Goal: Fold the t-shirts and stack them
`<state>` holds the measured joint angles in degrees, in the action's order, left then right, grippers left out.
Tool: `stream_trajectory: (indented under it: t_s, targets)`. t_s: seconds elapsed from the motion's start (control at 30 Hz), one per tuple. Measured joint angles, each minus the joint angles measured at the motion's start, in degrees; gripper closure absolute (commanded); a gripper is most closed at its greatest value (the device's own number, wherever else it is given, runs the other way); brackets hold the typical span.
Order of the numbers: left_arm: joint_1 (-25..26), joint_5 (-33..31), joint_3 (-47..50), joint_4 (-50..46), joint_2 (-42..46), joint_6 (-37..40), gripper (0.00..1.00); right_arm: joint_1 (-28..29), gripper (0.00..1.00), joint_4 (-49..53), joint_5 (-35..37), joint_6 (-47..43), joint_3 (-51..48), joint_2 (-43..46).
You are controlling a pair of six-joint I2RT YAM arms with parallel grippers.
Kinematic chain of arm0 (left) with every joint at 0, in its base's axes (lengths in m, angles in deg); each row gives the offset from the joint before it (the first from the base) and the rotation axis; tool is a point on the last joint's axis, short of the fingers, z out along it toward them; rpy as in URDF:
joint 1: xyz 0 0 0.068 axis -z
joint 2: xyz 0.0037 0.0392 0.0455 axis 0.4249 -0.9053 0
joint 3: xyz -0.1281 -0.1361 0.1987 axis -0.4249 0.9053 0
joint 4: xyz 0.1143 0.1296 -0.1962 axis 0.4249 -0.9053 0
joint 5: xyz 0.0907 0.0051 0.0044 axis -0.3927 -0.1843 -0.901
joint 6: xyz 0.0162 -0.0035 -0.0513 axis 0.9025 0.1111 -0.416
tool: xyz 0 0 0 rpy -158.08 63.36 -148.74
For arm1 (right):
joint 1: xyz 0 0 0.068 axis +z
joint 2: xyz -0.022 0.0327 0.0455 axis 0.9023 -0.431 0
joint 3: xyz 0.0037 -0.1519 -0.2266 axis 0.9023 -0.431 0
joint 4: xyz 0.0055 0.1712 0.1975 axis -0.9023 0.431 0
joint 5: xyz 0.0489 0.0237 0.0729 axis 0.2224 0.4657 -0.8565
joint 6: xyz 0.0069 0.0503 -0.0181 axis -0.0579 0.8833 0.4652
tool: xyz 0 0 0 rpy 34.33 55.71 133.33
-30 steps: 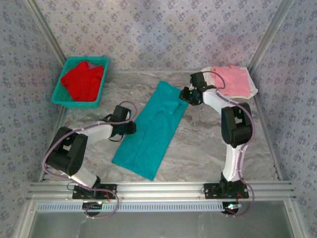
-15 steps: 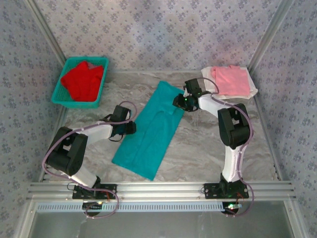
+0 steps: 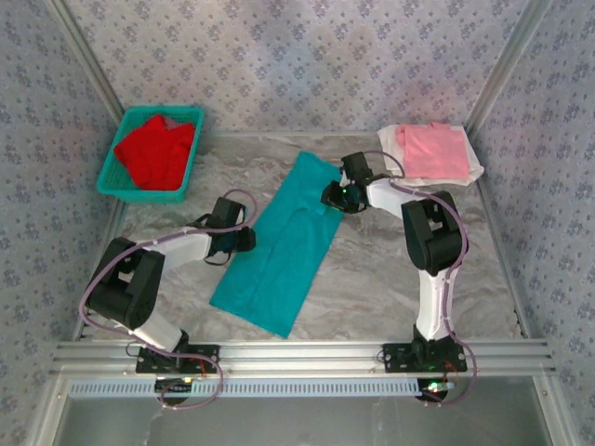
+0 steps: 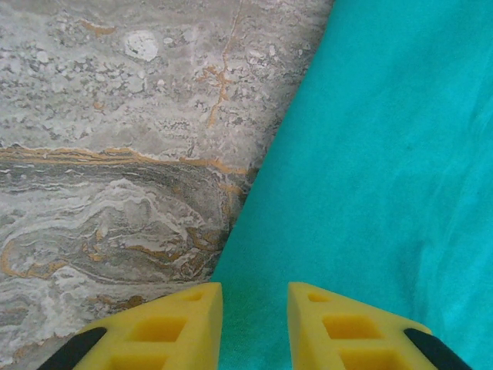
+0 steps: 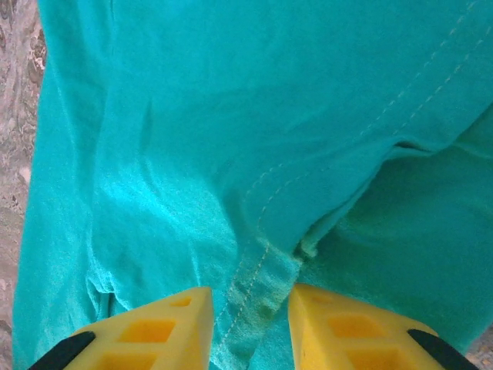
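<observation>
A teal t-shirt (image 3: pixel 279 251) is lying on a grey marble-patterned table (image 3: pixel 390 260), folded into a long, narrow strip. It is slanting from its near-left end to its far-right end, and this shirt is the landmark for everything else.

The left arm is bending low over the table and reaching to the shirt's left long edge, about halfway along. In the wrist view, the left gripper (image 4: pixel 255 289) is hanging over that edge. Its yellow, hollow-celled fingers (image 4: pixel 177 324) are parted a little and are clamping nothing. Smooth teal cloth is showing under the gap, with veined stone to the left of it.

The right arm is folding back at the elbow and reaching down to the shirt's far-right end. The right gripper (image 5: pixel 250 293) is also standing slightly parted. A stitched hem band is running into the gap, and soft wrinkles and a folded-over flap are lying around it. It is hovering over the cloth rather than squeezing it.

Far left of the teal shirt, a crumpled red t-shirt (image 3: pixel 156 149) is lying in a teal plastic mesh basket (image 3: pixel 139 192). Far right of it, a pink t-shirt (image 3: pixel 432 151) is resting folded flat and square on a white t-shirt (image 3: pixel 389 137).
</observation>
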<state>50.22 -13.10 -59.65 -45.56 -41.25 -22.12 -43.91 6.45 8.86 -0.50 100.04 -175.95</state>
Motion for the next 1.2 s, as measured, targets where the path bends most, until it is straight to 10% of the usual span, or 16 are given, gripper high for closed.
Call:
stream_trajectory:
  t_s: [0.5,1.2]
  targets:
    - [-0.24,-0.02,0.0,-0.46,0.0,0.02,0.72,0.87,0.95,-1.16,-1.11,1.9,0.9,-2.78]
    - [-0.72,-0.04,0.0,-0.63,-0.04,0.04,0.72,0.85,0.69,0.2,-1.49,5.16,-4.57,2.62]
